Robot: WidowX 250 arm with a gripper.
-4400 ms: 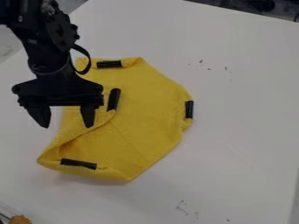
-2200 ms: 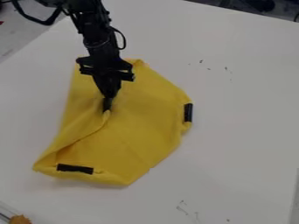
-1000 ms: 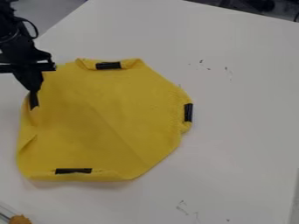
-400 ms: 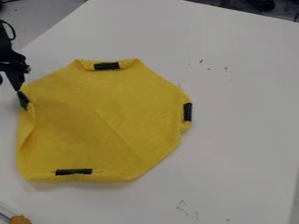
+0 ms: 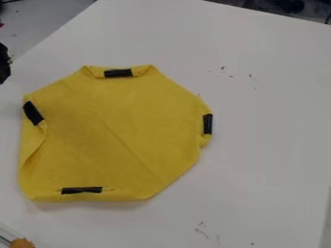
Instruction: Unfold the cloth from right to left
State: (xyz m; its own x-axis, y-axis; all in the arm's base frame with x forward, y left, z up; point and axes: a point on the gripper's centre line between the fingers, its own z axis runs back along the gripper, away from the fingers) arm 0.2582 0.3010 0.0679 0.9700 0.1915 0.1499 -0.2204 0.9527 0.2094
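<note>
Cloth (image 5: 116, 135) lies spread, apart from the end effector (image 5: 4, 64), whose opening and hold I cannot tell.

We had a white worktop (image 5: 271, 145) with little dark marks (image 5: 222, 68), some orangey-brown thing (image 5: 22, 243) in the bottom-left corner, and dark clutter (image 5: 289, 6) past the far edge.

The yellow cloth (image 5: 123, 135) is matt fabric, its surface finely textured and slightly rough toward the folded left edge, smoother across the middle. The black strips (image 5: 81, 190) on it look like tape, faintly wrinkled, with a slight sheen on the upper one. The white tabletop (image 5: 265, 160) looks smooth and mostly matt, like a laminate. At the upper left of the frame, the grey floor (image 5: 38, 24) looks dull.
</note>
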